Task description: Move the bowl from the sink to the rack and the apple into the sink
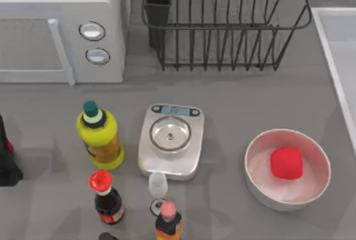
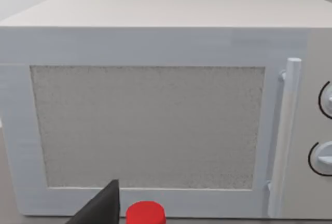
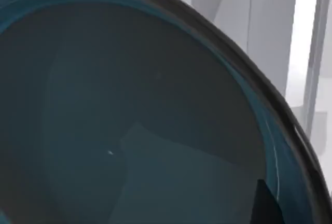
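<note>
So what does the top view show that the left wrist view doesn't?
The top view alone shows the rack, the sink's rim, the apple lying in a white bowl, a scale and a yellow bottle. The left wrist view alone shows the microwave's door window face-on. Both show the microwave, its handle and dials.

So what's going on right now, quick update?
Right tool close over the teal bowl. Apple sits in the white bowl, not in the sink. Rack holds no dishes.

Left arm (image 1: 6, 156): black, red detail. Left gripper finger (image 2: 101, 208): matte black, wedge-shaped.
</note>
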`<state>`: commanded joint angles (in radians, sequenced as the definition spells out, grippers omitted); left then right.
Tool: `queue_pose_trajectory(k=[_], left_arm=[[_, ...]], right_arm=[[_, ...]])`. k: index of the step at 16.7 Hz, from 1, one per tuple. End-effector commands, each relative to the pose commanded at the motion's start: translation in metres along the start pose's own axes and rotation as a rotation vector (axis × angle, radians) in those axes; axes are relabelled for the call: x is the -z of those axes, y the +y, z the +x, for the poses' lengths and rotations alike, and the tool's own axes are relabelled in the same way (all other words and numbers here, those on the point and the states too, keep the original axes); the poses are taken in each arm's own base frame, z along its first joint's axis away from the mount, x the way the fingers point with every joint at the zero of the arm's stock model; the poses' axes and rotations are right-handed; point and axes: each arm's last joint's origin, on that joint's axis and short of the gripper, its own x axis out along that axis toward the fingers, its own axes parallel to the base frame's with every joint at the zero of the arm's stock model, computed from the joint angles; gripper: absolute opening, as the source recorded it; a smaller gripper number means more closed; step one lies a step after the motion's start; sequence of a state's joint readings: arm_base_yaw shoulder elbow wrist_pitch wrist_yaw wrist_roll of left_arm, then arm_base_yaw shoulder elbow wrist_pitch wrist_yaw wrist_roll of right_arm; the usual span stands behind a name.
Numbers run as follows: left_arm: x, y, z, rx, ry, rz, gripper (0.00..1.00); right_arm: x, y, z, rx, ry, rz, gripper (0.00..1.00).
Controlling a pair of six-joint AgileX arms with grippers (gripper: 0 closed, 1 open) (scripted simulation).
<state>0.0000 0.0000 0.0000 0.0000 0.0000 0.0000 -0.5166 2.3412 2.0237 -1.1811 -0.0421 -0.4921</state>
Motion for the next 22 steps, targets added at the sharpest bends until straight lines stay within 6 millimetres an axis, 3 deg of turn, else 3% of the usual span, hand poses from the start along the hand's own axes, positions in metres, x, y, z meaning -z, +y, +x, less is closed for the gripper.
queue_pose_trajectory(k=[3,6,8,11,13,18,22], left_arm=[[0.0,0.0,0.0,0.0,0.0,0.0,1.0],[0.0,0.0,0.0,0.0,0.0,0.0,1.0],[0.0,0.0,0.0,0.0,0.0,0.0,1.0],[0.0,0.0,0.0,0.0,0.0,0.0,1.0],[0.0,0.0,0.0,0.0,0.0,0.0,1.0],[0.0,0.0,0.0,0.0,0.0,0.0,1.0],[0.0,0.0,0.0,0.0,0.0,0.0,1.0]], right_arm=[[0.056,0.0,-0.085,0.017,-0.022,-0.001,0.0],[0.121,0.013,-0.149,0.028,-0.032,-0.003,0.0],[0.159,0.026,-0.176,0.031,-0.035,-0.005,0.0],[0.199,0.04,-0.195,0.017,-0.025,-0.004,0.0],[0.209,0.044,-0.198,0.008,-0.019,-0.004,0.0],[0.208,0.044,-0.198,0.009,-0.02,-0.006,0.0],[0.181,0.056,-0.199,0.116,-0.067,-0.04,0.0]])
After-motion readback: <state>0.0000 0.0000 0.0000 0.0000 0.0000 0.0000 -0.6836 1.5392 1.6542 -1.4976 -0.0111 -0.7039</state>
